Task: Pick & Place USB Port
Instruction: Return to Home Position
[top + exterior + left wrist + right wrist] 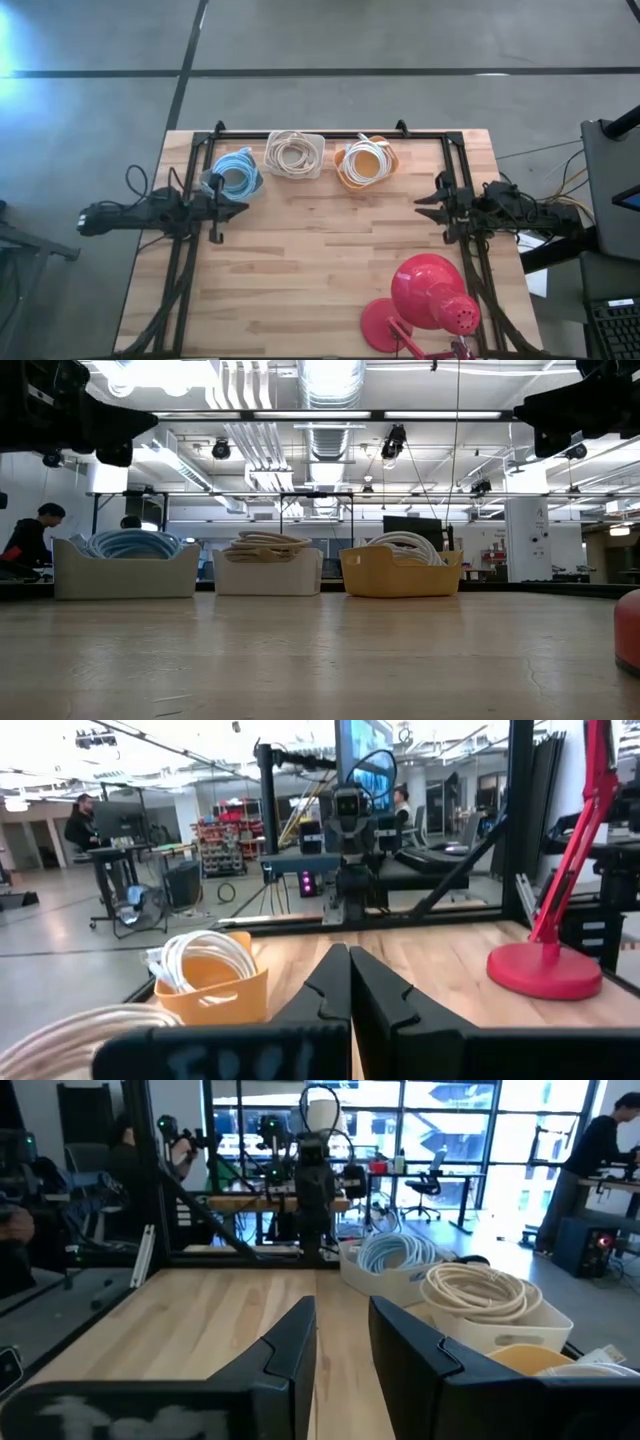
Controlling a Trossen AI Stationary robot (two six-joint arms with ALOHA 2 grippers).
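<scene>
Three bins stand in a row along the table's far edge. A pale one holds a blue cable coil (237,176), a white one a beige coil (294,153), and an orange one a white coil (366,163). No loose USB part shows on the wood. My left gripper (238,209) hovers at the table's left, just near of the blue coil's bin, with its fingers shut (350,952) and empty. My right gripper (422,206) hovers at the right side, near of the orange bin. Its fingers are slightly apart (342,1308), with nothing between them.
A red desk lamp (432,296) stands at the near right corner, with its base (545,970) on the wood. A black frame (330,132) runs along the far edge and both sides. Bare wood (320,260) lies between the grippers. People show in the room beyond.
</scene>
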